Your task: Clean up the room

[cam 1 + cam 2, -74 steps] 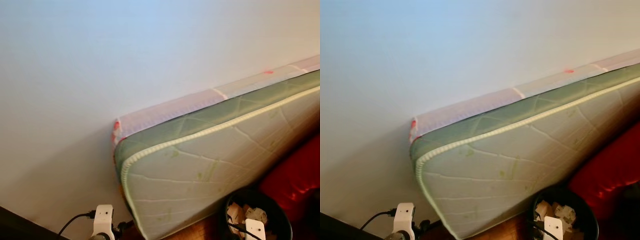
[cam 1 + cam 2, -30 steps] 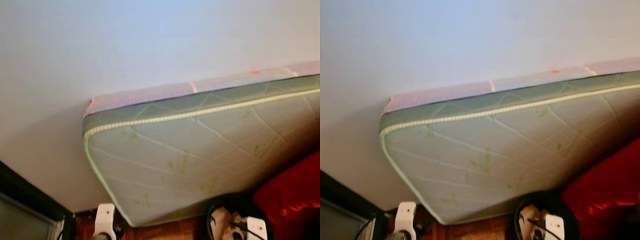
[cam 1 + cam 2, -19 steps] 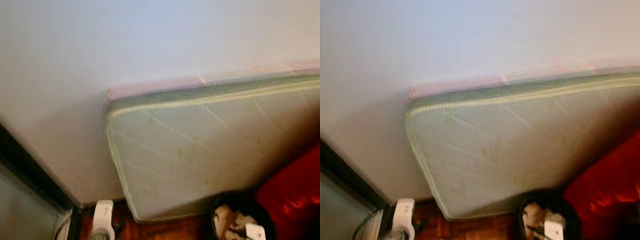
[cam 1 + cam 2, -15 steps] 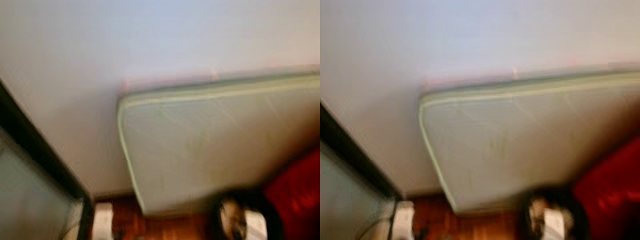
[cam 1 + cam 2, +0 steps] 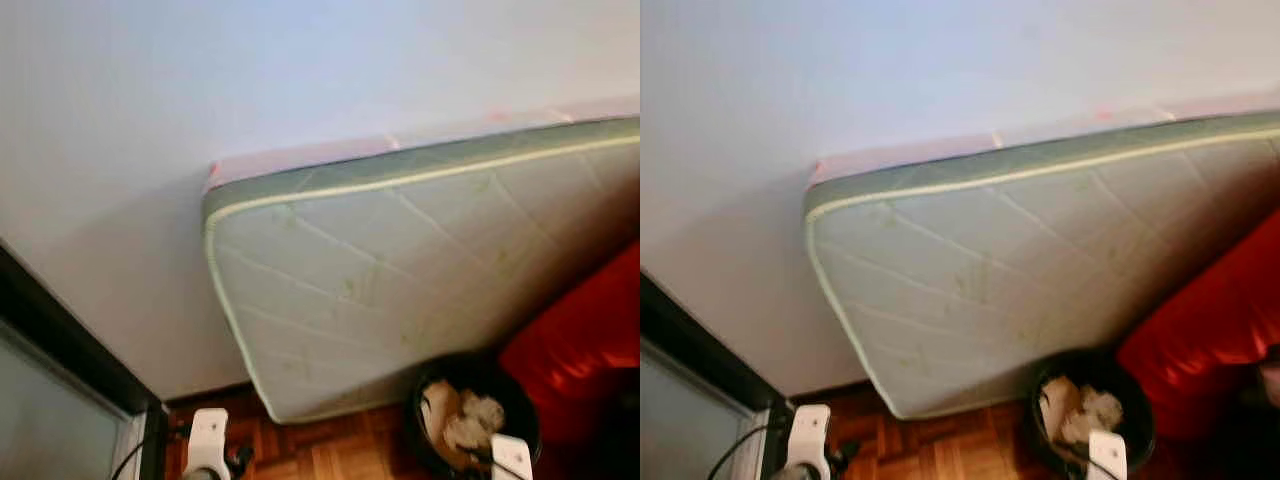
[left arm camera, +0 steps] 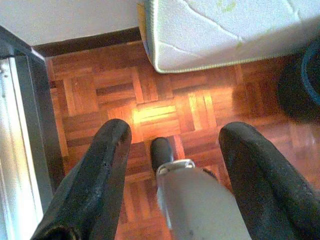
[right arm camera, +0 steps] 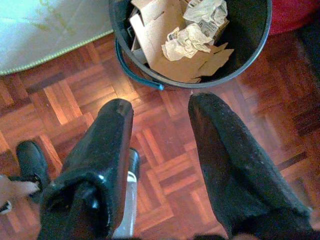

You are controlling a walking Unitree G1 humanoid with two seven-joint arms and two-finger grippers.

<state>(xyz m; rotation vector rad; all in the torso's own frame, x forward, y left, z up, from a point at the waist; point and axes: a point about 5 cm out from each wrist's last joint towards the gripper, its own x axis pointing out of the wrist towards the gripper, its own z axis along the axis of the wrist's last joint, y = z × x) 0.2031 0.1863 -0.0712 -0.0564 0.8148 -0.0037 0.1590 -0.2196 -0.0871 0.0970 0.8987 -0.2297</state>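
A black bin (image 5: 470,415) with cardboard and crumpled paper (image 7: 190,35) inside stands on the parquet floor, in front of a pale green mattress (image 5: 400,270) that leans on the wall. My right gripper (image 7: 161,104) hangs open just short of the bin's rim (image 7: 150,82), with nothing between its fingers. My left gripper (image 6: 175,130) is open too and points down at bare floor near the mattress's lower corner (image 6: 160,60). The white wrists of both arms sit low in the left eye view, the left arm (image 5: 207,440) and the right arm (image 5: 510,458).
A red cushion-like mass (image 5: 580,340) lies right of the bin, against the mattress. A dark door frame (image 5: 60,350) with a pale panel runs along the left, by the skirting board (image 6: 90,42). What looks like a black shoe stands on the parquet.
The camera has swung and tilted down after a blurred moment: the dark frame on the left and more floor came into view. The mattress and bin kept their places; both arms moved.
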